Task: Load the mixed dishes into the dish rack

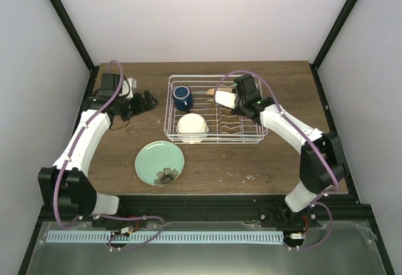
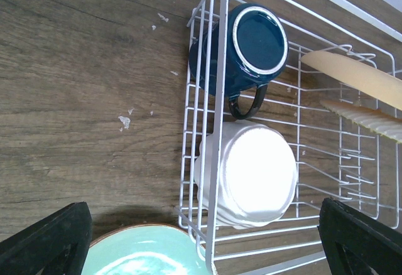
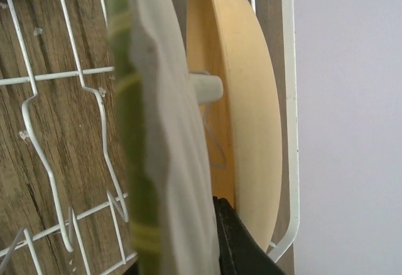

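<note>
The white wire dish rack (image 1: 251, 138) (image 2: 202, 105) stands mid-table. Inside it a dark blue mug (image 1: 183, 97) (image 2: 248, 49) stands on end, and a white ribbed dish (image 1: 191, 126) (image 2: 251, 174) sits upside down. An orange-yellow plate (image 2: 355, 77) (image 3: 242, 118) stands on edge in the far slots. Beside it, my right gripper (image 1: 226, 101) (image 3: 201, 250) is shut on a pale wavy-edged plate (image 2: 367, 119) (image 3: 169, 162) with a green rim, also on edge. The mint-green plate (image 1: 159, 162) (image 2: 147, 253) lies on the table in front of the rack. My left gripper (image 1: 146, 101) (image 2: 207, 250) hangs open left of the rack, holding nothing.
The wooden table (image 1: 125, 149) has small white flecks on it (image 2: 124, 122). Black frame posts and white walls close in the back and sides. A small white part (image 1: 126, 88) sits at the far left on the left arm.
</note>
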Controlling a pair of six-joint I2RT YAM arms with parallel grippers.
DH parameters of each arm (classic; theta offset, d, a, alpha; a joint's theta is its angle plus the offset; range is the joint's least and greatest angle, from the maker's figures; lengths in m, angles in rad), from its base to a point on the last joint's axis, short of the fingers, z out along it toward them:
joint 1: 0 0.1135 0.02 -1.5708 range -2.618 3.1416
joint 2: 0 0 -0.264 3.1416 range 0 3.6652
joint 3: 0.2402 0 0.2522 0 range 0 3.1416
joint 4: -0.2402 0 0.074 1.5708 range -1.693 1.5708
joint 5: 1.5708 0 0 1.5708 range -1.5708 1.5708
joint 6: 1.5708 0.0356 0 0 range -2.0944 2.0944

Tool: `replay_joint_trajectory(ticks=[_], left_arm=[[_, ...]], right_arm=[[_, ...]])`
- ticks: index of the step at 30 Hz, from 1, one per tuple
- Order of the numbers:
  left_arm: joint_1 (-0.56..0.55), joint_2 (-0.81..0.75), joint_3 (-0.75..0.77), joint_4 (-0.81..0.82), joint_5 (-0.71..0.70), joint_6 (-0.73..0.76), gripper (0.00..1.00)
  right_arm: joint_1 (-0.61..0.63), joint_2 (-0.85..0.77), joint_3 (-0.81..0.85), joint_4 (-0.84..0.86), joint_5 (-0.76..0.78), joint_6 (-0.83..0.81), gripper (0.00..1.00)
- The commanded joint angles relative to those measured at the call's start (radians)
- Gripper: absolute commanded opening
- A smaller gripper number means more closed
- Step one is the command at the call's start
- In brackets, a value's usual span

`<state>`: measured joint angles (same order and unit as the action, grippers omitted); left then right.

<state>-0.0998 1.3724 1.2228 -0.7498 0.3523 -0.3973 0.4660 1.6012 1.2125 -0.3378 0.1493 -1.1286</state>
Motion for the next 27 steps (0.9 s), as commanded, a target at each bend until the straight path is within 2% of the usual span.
replay_joint_trajectory(ticks=[1, 10, 14, 18, 21, 27], left_arm=[[0.003, -0.003, -0.006, 0.003, 0.000, -0.017, 1.00], [0.004, 0.004, -0.022, -0.055, -0.041, -0.032, 1.00], [0.003, 0.010, -0.025, -0.122, -0.094, -0.045, 1.00], [0.003, 0.023, -0.028, -0.238, -0.183, -0.071, 1.00], [0.003, 0.017, -0.047, -0.300, -0.230, -0.099, 1.00], [0.004, -0.029, -0.122, -0.316, -0.219, -0.153, 1.00]], right_arm=[[0.019, 0.013, -0.002, 0.047, -0.020, 0.013, 0.10], [0.019, -0.009, -0.007, 0.006, 0.006, 0.017, 0.28], [0.018, -0.035, 0.011, -0.050, -0.006, 0.044, 0.29], [0.021, -0.068, 0.077, -0.128, -0.094, 0.126, 0.30], [0.030, -0.083, 0.118, -0.143, -0.196, 0.193, 0.36], [0.043, -0.060, 0.202, -0.113, -0.413, 0.348, 0.45]])
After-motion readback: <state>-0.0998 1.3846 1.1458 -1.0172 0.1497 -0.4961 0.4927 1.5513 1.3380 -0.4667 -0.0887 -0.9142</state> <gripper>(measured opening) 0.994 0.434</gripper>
